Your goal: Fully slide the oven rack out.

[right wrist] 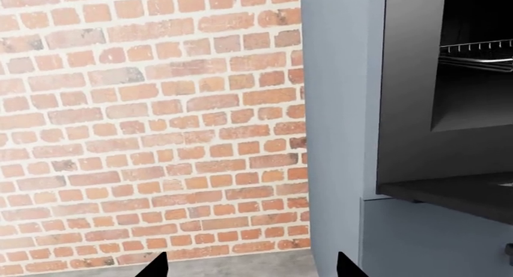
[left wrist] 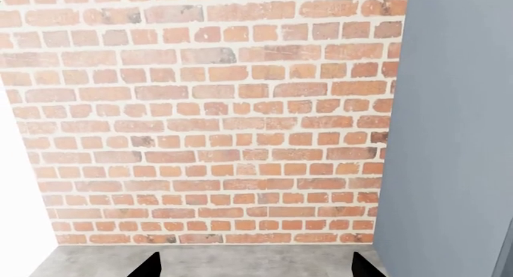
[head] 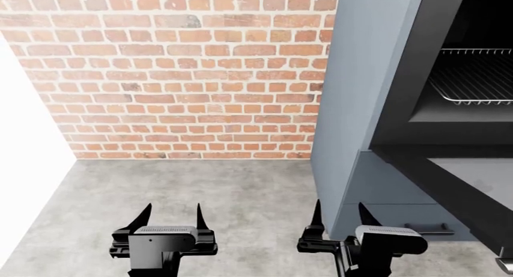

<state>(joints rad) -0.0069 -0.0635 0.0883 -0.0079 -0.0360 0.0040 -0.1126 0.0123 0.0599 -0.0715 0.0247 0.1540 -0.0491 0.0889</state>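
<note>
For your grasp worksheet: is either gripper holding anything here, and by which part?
Nothing is held. The left gripper and right gripper are both open and empty.

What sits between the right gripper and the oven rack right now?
In the head view, the open oven door juts out between the right gripper and the oven rack; otherwise only open air.

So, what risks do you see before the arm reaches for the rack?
The open oven door juts out between the right gripper and the oven rack, so a straight reach may hit its edge. The rack sits at the head view's edge, so aiming could be poor. The left gripper faces only the brick wall.
</note>
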